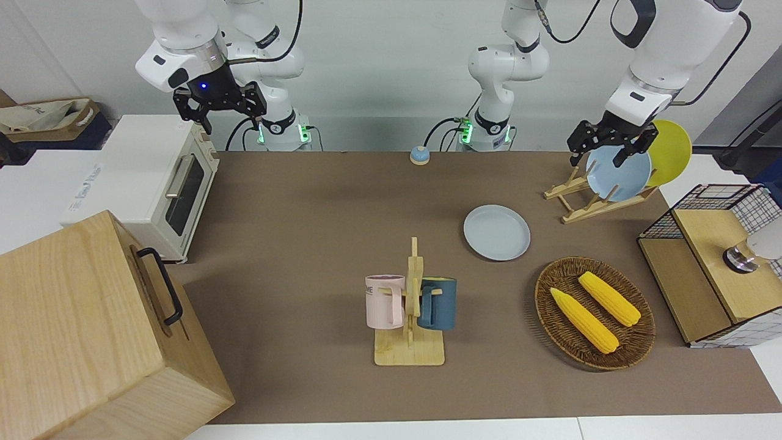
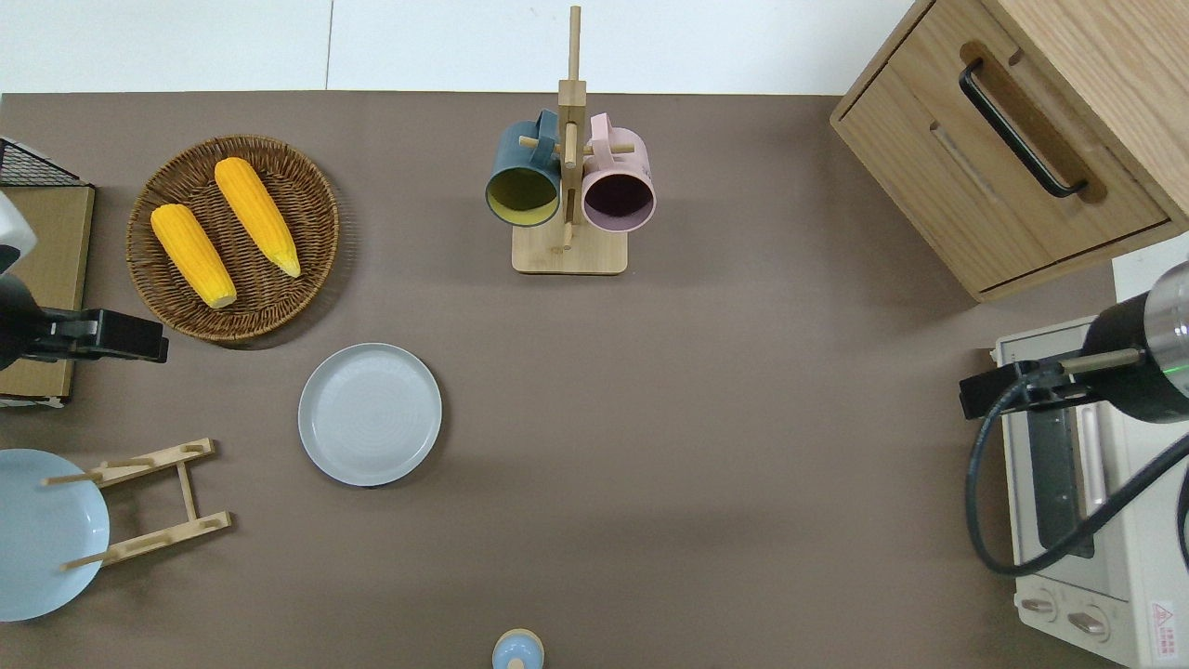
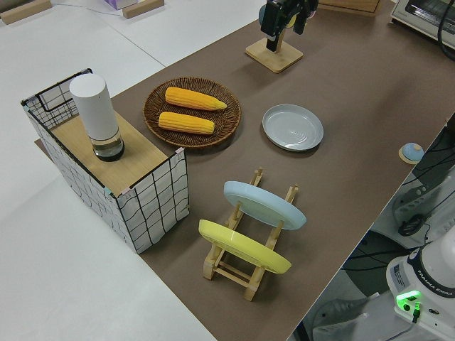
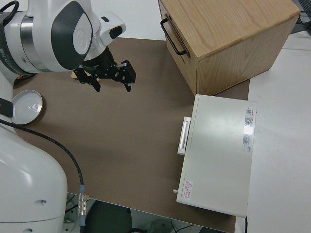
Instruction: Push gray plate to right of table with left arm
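Observation:
The gray plate (image 1: 496, 232) lies flat on the brown table (image 1: 317, 201), between the mug rack and the plate rack; it also shows in the overhead view (image 2: 370, 413), the left side view (image 3: 292, 127) and the right side view (image 4: 26, 107). My left gripper (image 1: 602, 153) is open, empty and up in the air. In the overhead view the left gripper (image 2: 111, 336) is over the table's edge between the wicker basket and the plate rack, apart from the plate. My right arm is parked, its gripper (image 1: 220, 116) open and empty.
A mug rack (image 2: 568, 195) holds a pink and a dark blue mug. A wicker basket (image 2: 279, 297) holds two corn cobs. A wooden rack (image 1: 595, 201) holds a sky-blue and a yellow plate. A wire crate (image 1: 708, 269), a toaster oven (image 1: 159, 183), a wooden cabinet (image 1: 79, 330) and a small bell (image 1: 419, 155) stand along the edges.

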`<state>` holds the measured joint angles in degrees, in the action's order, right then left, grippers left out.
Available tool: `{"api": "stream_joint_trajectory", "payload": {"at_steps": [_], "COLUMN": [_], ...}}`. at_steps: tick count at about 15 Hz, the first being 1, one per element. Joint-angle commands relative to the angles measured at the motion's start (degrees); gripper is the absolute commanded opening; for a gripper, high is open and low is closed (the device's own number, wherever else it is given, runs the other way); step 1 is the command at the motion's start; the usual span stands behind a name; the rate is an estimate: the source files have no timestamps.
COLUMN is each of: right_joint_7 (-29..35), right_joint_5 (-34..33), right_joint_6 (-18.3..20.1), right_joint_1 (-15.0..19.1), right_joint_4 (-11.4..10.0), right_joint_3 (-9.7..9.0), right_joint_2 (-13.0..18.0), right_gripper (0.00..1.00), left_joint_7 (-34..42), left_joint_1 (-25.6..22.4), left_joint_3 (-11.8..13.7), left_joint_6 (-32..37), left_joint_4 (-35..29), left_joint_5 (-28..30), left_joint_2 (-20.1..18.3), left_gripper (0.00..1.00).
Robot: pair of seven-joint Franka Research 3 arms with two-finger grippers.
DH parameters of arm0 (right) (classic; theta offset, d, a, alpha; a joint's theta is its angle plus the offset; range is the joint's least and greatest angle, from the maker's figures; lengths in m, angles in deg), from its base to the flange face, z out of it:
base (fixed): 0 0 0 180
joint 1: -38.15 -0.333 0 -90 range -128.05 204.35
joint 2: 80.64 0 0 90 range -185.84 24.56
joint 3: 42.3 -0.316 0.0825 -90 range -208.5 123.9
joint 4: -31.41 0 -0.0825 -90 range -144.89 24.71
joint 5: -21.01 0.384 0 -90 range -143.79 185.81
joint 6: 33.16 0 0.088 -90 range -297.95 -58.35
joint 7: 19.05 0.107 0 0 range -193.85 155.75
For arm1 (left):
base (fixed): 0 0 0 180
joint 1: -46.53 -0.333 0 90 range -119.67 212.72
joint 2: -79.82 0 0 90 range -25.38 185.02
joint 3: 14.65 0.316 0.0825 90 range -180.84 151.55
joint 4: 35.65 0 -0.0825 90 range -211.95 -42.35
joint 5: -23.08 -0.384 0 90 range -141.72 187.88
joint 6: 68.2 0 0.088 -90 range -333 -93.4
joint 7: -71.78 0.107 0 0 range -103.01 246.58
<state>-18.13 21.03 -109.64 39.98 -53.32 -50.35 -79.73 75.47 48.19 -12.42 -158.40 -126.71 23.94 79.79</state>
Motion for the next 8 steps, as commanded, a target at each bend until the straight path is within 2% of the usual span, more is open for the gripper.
{"api": "stream_joint_trajectory", "payload": {"at_steps": [1, 4, 8], "right_joint_7": [0.7, 0.7, 0.8], "right_joint_5": [0.2, 0.2, 0.2], "right_joint_6": [0.9, 0.9, 0.9], "right_joint_1": [1.2, 1.2, 1.1], "right_joint_4": [0.5, 0.5, 0.5], "right_joint_3": [-0.92, -0.92, -0.92], "right_joint_2": [0.1, 0.1, 0.1], "right_gripper": [0.983, 0.983, 0.983], "left_joint_7": [-1.3, -1.4, -1.4], "left_joint_1": [-0.5, -0.4, -0.3], "left_joint_3": [-0.6, -0.6, -0.6], "left_joint_6": [-0.7, -4.4, -8.6], "left_joint_4": [-4.9, -10.0, -14.6], "left_joint_5": [-0.3, 0.0, 0.1], "left_joint_2": [-3.2, -5.5, -5.7], "left_gripper": [1.00, 1.00, 1.00]}}
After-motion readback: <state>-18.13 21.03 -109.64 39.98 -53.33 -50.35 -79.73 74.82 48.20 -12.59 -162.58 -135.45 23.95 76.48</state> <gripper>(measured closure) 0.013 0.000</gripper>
